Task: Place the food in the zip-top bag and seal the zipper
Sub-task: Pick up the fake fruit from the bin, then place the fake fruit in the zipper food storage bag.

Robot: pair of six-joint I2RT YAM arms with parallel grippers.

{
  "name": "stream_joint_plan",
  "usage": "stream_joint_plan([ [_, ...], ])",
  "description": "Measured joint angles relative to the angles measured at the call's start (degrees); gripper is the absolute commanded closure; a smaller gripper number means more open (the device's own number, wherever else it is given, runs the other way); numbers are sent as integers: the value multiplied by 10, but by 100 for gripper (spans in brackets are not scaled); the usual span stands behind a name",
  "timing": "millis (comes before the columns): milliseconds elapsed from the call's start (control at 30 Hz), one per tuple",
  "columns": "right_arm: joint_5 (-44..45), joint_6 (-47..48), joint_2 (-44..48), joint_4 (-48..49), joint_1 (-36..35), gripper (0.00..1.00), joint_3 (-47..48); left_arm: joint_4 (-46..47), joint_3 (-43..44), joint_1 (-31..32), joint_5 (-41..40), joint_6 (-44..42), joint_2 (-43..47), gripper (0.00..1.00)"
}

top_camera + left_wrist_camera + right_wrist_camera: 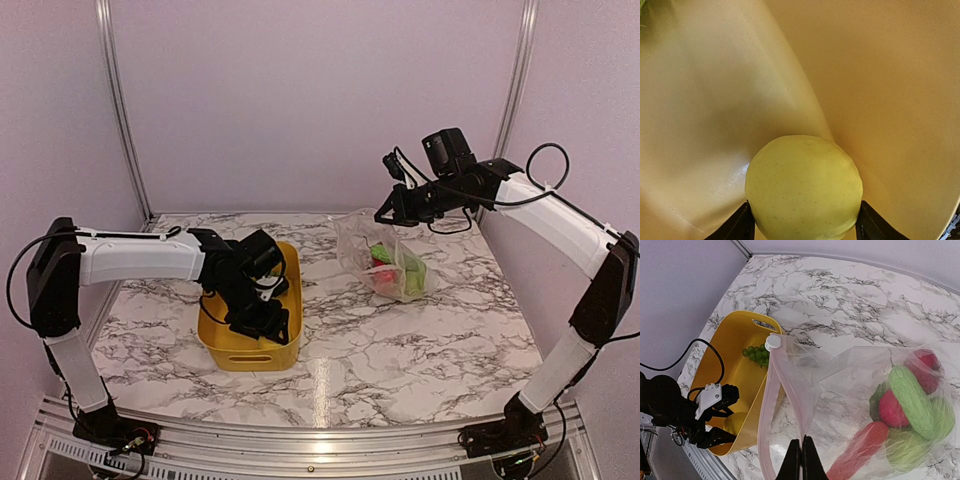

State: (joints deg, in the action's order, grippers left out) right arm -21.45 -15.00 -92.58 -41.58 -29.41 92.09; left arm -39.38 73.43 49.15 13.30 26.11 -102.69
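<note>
You are well into the job but not through it. The zip-top bag (840, 370) stands to the right of the yellow bin (240, 355). Its mouth is held up and its loaded bottom appears to rest on the marble-patterned bench (400, 340). Most of the food is already inside, heaped in the low corner:

- a ridged green piece (912, 400)
- a pink-red ball (892, 409)
- a darker red piece (926, 360)
- an orange-red carrot (860, 450)
- leafy greens (907, 449)

Your right gripper (802, 460) has its jaws closed flat on the bag's mouth edge. The zipper (765, 415) gapes, its two pinkish strips parted in a long loop, so the sealing is all to come.

Two pieces are left in the bin: the grape bunch (756, 353) at its far end, and the lemon (804, 187). Your left gripper (804, 210) is down in the bin with its jaws wide and one finger against each flank of the lemon. That reads as a grip, though the lemon is not yet out of the bin.

The bag is thin, clear, crinkled film that sags and folds around its load. The lemon is smooth, rounded and faintly speckled. The grapes are knobbly. The bin is glossy plastic with curved walls and a slot handle.
</note>
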Motion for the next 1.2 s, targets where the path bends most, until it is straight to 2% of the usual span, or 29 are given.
stream_joint_plan([
  [500,-2,0,0,-1,0,100,7,-94,122,-33,-70,-54,26,36],
  [733,-10,-3,0,-7,0,100,8,-115,254,-35,-78,-58,27,37],
  [900,-21,-12,-2,-11,0,100,22,-78,352,-35,-59,-39,27,39],
  [1200,-48,-37,-2,-12,0,100,37,68,364,-35,2,33,29,44],
])
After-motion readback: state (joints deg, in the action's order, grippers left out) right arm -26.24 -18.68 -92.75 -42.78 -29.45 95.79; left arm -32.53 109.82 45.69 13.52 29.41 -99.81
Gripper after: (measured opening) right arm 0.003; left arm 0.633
